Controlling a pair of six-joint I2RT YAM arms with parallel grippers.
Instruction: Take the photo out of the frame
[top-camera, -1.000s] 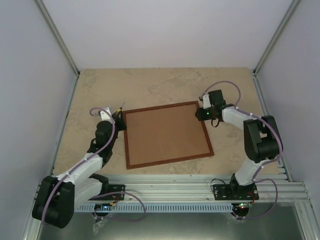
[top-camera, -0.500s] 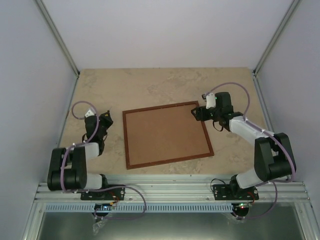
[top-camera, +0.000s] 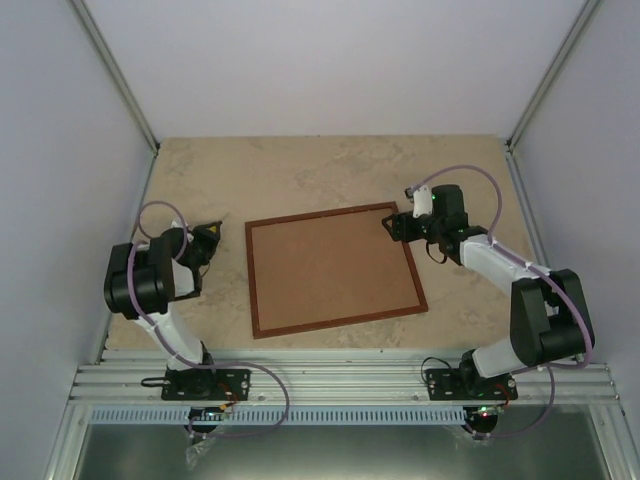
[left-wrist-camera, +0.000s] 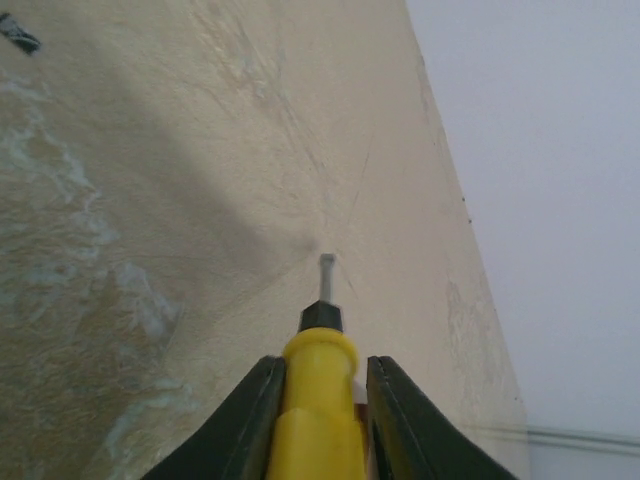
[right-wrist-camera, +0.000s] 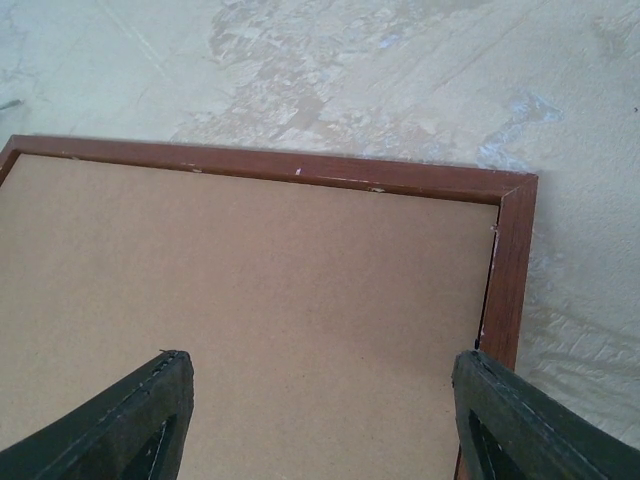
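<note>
Hovering above frame (top-camera: 333, 268), right pincer (right-wrist-camera: 322, 372) gapes; left pincer (left-wrist-camera: 324, 362) clamps screwdriver (left-wrist-camera: 318, 395).

Lab cell: white walls (top-camera: 330, 60), aluminium rail (top-camera: 340, 380)

High rear overview, right wrist shares frame (top-camera: 333, 268)

a yellow-handled screwdriver (left-wrist-camera: 318, 400) points its tip over the beige marbled table (top-camera: 330, 170).
</note>
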